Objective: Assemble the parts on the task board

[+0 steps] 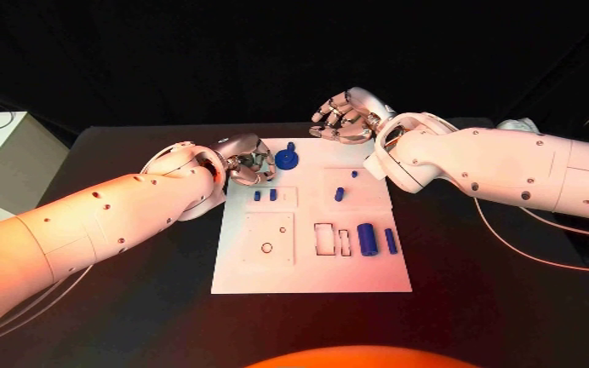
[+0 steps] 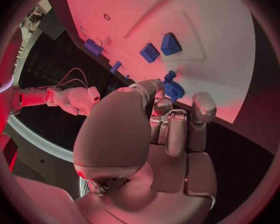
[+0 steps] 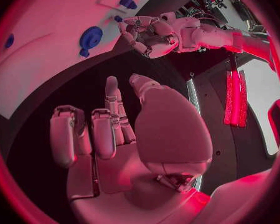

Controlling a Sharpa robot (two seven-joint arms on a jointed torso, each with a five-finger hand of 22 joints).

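Note:
The white task board (image 1: pixel 319 266) (image 2: pixel 196 25) (image 3: pixel 47 45) lies mid-table. A round blue part (image 1: pixel 288 160) (image 2: pixel 174 89) (image 3: pixel 90 37) sits near its far edge. Two small blue pegs (image 1: pixel 265 196) (image 2: pixel 160 48) stand left of centre, and two more (image 1: pixel 339 192) sit further right. Blue cylinders (image 1: pixel 366 234) lie by the slots at the right. My left hand (image 1: pixel 246 162) (image 2: pixel 152 134) (image 3: pixel 149 32) hovers at the board's far left corner, just left of the round part, fingers loosely bent and holding a small blue peg. My right hand (image 1: pixel 346 119) (image 3: pixel 115 134) hangs beyond the far edge, holding nothing.
A pale box (image 1: pixel 19 155) stands at the table's left edge. Thin cables (image 1: pixel 516 240) trail across the black table to the right of the board. The near half of the board carries a square plate with holes (image 1: pixel 269 238).

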